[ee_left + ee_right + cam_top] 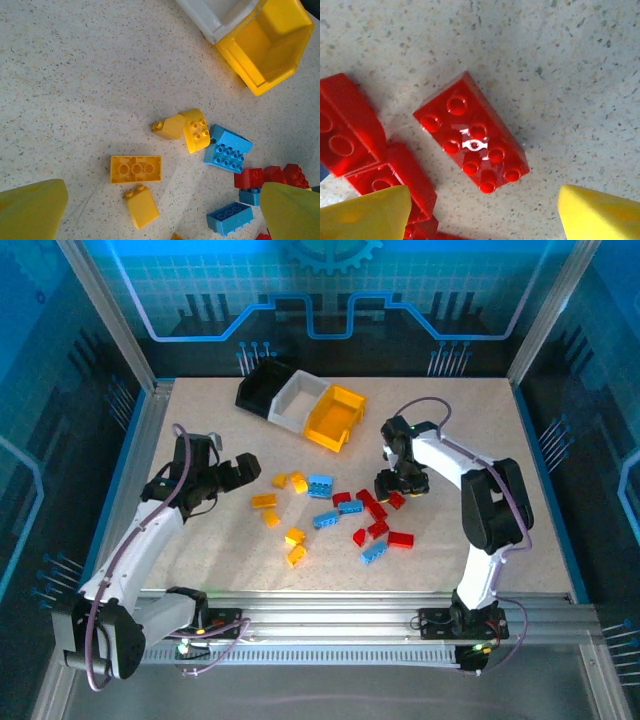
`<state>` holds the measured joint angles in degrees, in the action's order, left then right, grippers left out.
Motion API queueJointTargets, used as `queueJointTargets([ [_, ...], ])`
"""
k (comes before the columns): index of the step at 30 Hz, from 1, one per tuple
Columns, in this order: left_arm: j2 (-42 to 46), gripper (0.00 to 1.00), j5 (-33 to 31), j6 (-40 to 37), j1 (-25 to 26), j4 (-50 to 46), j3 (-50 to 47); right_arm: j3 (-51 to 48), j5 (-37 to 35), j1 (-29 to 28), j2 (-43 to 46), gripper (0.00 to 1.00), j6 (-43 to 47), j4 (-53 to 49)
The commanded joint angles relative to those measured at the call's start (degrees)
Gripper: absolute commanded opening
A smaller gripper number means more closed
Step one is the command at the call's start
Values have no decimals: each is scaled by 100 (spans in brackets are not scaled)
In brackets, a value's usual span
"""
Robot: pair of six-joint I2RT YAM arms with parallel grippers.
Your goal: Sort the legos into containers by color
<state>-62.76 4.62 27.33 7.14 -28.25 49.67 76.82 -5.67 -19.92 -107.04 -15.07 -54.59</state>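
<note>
The right gripper stands spread either side of a red studded plastic brick (studs up, untouched), while the left gripper hangs spread wide.

Bare table runs open down the left side and over the far right corner, leaving passage round the legos crowded in the middle. The containers wall off the back centre, with a free strip lying between them and the pile. The red brick has clear surface along one long side; on the other, neighbouring red bricks leave only a narrow gap
</note>
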Motion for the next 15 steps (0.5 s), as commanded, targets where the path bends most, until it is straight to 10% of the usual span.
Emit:
queueJointTargets([
  [1, 39, 99, 113, 71, 10, -121, -45, 210, -216, -56, -180, 77, 117, -149],
  [15, -59, 99, 104, 88, 6, -40, -85, 328, -347, -29, -570, 68, 153, 20],
])
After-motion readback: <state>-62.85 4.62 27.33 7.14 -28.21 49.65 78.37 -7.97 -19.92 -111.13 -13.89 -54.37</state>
